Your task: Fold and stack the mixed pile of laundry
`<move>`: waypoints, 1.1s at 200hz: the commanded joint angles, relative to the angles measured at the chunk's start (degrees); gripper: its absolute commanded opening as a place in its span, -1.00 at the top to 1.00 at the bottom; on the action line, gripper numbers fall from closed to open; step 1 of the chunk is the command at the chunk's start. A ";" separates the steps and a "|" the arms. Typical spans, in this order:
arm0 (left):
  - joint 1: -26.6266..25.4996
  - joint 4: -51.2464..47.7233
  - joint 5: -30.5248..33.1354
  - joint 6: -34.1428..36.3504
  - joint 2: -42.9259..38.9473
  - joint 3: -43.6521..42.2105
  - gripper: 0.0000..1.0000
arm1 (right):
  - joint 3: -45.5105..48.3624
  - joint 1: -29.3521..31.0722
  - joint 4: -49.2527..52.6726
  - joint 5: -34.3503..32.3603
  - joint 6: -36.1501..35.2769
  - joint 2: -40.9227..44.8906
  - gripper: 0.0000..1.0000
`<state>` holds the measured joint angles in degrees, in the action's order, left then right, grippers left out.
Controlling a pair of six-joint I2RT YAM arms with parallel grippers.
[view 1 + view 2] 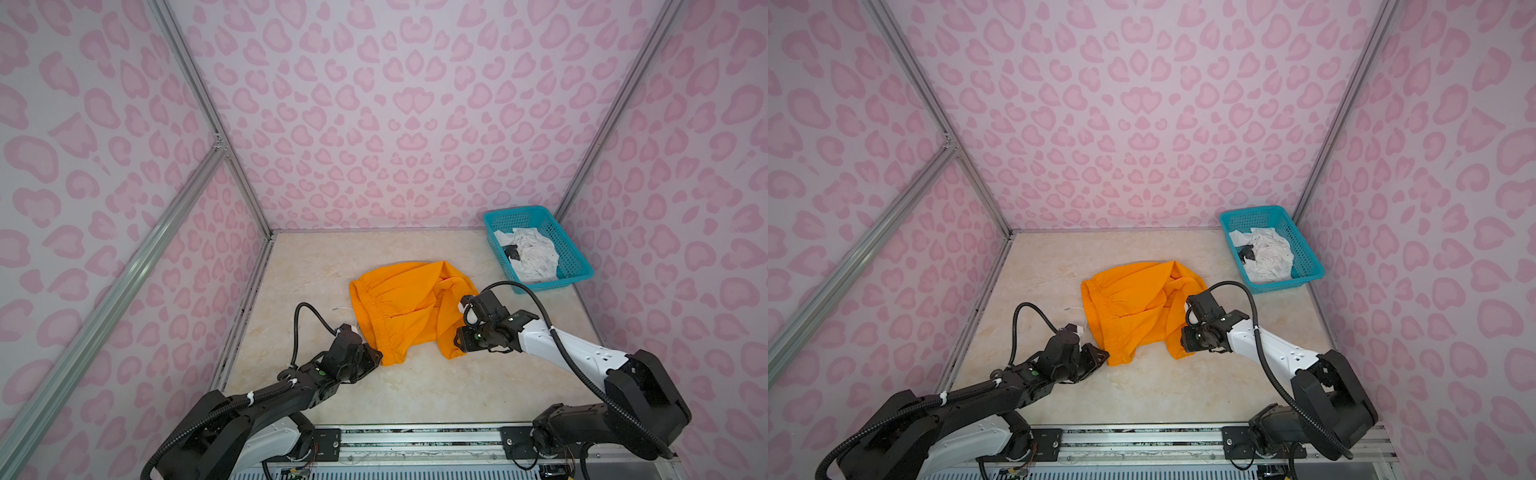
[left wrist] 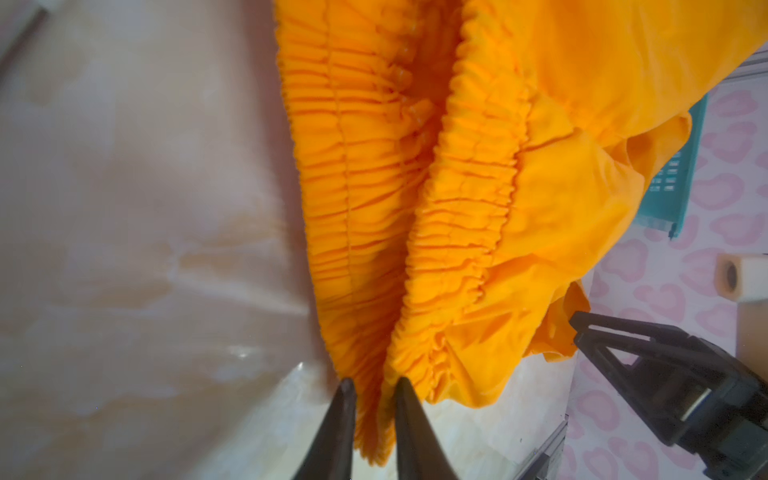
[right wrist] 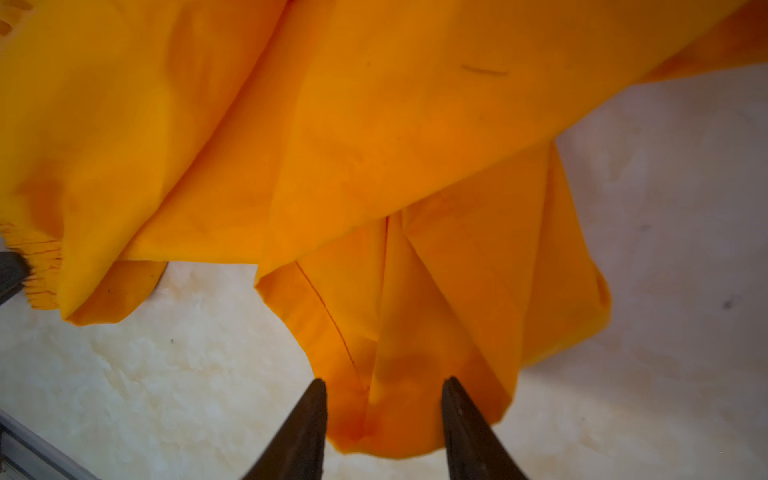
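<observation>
You are only starting: the orange shorts (image 1: pixel 407 307) are lying crumpled, unfolded, in the middle of the tabletop (image 1: pixel 415 395). Your left pincer (image 2: pixel 374 388) is clamping their gathered waistband, and your right pincer (image 3: pixel 384 384) is standing open astride a leg hem. The white T-shirt (image 1: pixel 530 255) is sitting bunched in the teal basket (image 1: pixel 577 266) at the far right. Both folds and the stacking are waiting.
</observation>
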<state>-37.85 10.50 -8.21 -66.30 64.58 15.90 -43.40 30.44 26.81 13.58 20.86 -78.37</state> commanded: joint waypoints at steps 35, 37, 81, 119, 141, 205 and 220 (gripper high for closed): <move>1.71 -8.27 0.23 7.64 1.69 7.21 0.93 | -1.11 -1.43 3.34 -5.30 -1.61 1.14 0.19; 1.79 -8.47 0.10 7.85 1.80 7.52 0.93 | -1.24 -1.39 3.47 -5.32 -1.79 1.03 0.19; 3.67 -10.76 -2.29 10.61 1.92 8.94 0.93 | -2.18 -1.54 3.10 -3.75 -1.65 -0.90 0.21; 6.96 -13.57 -4.57 14.92 1.29 8.76 0.93 | -1.87 -1.53 1.73 -3.00 -0.68 -3.08 0.27; 11.08 -16.15 -7.25 20.50 2.70 10.95 0.93 | -2.59 -1.51 0.29 -1.99 -0.25 -4.62 0.38; 13.53 -23.95 -18.88 31.35 4.19 16.75 0.15 | -4.10 -0.24 -0.53 -0.86 0.40 -6.18 0.40; 11.08 -23.79 -16.18 28.13 0.94 14.00 -0.13 | -3.83 -0.14 -0.39 -0.88 0.50 -5.91 0.39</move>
<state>-24.27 -10.63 -23.59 -37.91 69.06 32.58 -47.62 30.11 26.79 12.25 20.69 -84.38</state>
